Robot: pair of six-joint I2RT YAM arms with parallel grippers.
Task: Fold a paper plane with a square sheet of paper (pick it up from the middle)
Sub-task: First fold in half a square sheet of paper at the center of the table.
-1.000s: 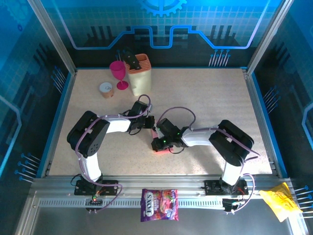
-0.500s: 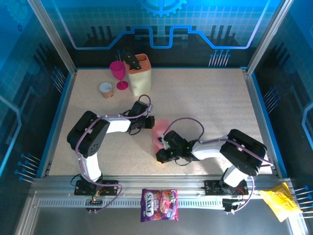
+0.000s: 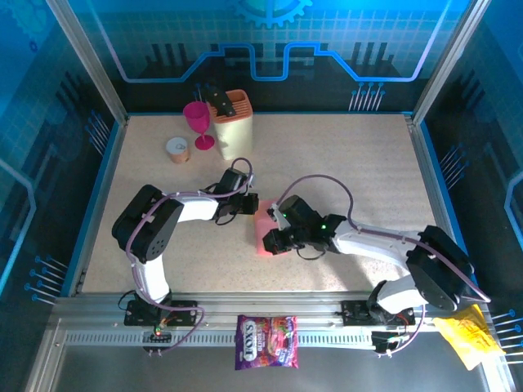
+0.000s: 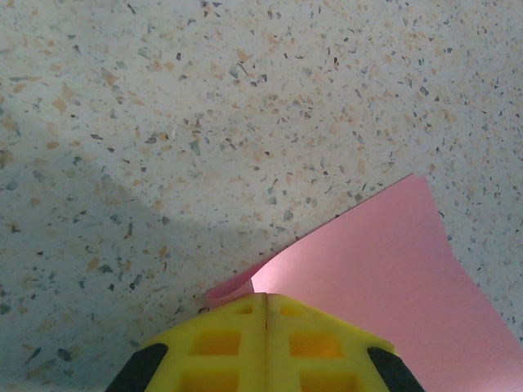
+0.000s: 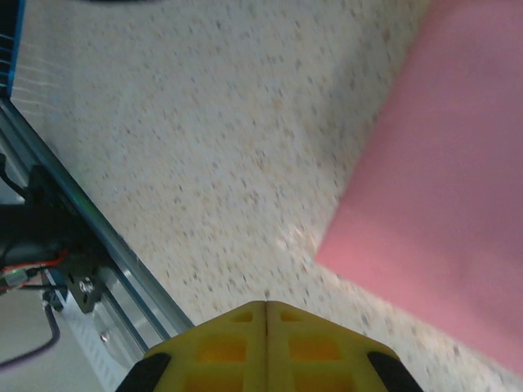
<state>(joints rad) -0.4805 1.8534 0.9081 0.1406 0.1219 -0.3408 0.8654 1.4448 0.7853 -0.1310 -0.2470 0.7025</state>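
Pink-red square sheet of paper [image 3: 263,227] lies flat on the speckled beige table [image 3: 359,163], centre-front, between the two end effectors. Not yet a plane shape.

Left end effector [image 3: 252,205] is at the sheet's far-left edge. On the left wrist camera its yellow fingers [image 4: 221,351] are pressed together with no gap. The sheet [image 4: 392,278] runs under them and a small curl of paper lifts right at the tips, so it looks to be pinching that edge, though the contact itself is hidden.

Right end effector [image 3: 270,244] is at the sheet's near end. The right wrist view is blurry, but the fingers [image 5: 310,343] are closed tight on nothing, tip [image 5: 265,304] over bare table, just beside the sheet's corner [image 5: 441,180] and apart from it.

Back left (well apart from the sheet): magenta plastic goblet [image 3: 197,122], beige knife block [image 3: 233,124], small round cup [image 3: 177,149]. On the front rail: purple printed candy bag [image 3: 266,341] in the middle, crinkled yellow wrapper [image 3: 467,331] at right.
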